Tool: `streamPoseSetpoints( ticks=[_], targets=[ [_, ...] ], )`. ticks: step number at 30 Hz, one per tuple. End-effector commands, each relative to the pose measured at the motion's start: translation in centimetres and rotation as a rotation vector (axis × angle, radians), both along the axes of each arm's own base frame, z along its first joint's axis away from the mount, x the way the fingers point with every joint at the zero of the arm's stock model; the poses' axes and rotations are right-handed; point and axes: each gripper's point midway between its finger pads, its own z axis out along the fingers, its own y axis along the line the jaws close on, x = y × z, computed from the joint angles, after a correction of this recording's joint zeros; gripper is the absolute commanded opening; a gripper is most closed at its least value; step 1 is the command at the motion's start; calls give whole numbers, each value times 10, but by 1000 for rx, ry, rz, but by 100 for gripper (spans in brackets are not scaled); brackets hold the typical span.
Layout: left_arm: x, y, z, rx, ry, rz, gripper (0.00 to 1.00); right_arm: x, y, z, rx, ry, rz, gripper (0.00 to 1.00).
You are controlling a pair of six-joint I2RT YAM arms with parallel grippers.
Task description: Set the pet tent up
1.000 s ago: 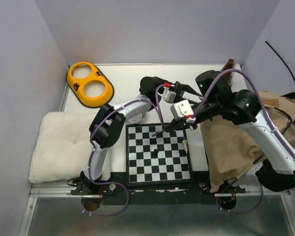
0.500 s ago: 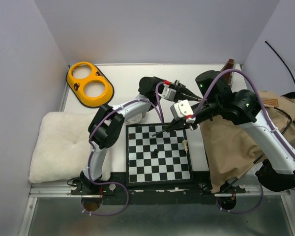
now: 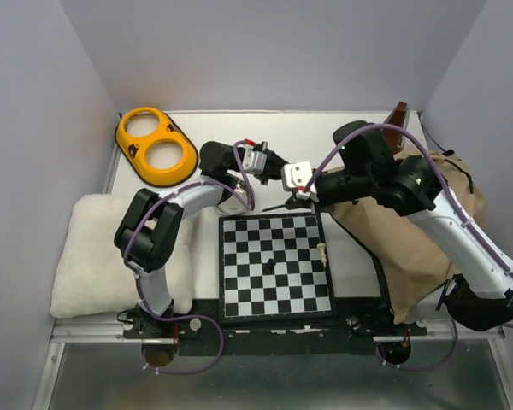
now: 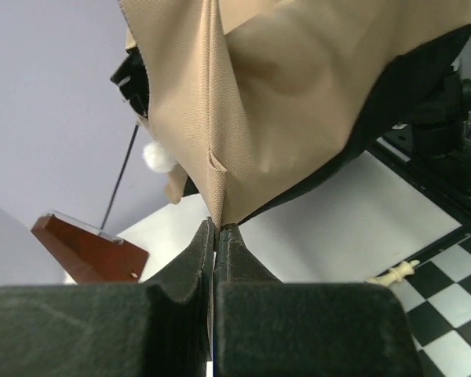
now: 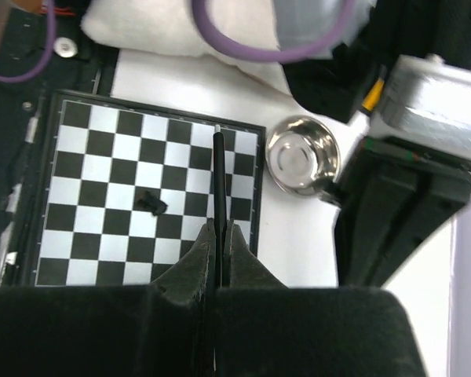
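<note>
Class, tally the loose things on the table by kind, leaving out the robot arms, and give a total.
Chess pieces: 2 (white piece, black piece)
Chessboard: 1
Cushion: 1
Pet tent: 1
Metal bowl: 1
Yellow two-ring tray: 1
Brown block: 1
Total: 8
</note>
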Motion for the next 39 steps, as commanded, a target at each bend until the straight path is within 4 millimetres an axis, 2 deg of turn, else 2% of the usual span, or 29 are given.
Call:
streamPoseSetpoints(
  ticks=[1, 6, 13, 19, 26, 32, 39],
  targets=[
    [-14, 39, 27, -147, -288, 62, 0, 35, -43, -16, -144, -21, -324, 1],
    [-25, 46, 22, -144, -252, 74, 0, 69, -55, -11, -157, -82, -486, 1],
    [-30, 54, 5, -123, -215, 96, 0, 85, -82, -14, -210, -137, -567, 1],
    [-28, 56, 3, -121, -208, 105, 0, 103, -101, -18, -250, -176, -617, 1],
    [-19, 57, -1, -103, -177, 110, 0, 96, -117, -22, -280, -219, -571, 1],
    [-16, 57, -6, -89, -162, 104, 0, 80, -117, -22, -262, -211, -516, 1],
    [-12, 58, -11, -78, -159, 104, 0, 77, -124, -24, -284, -223, -511, 1]
  ],
)
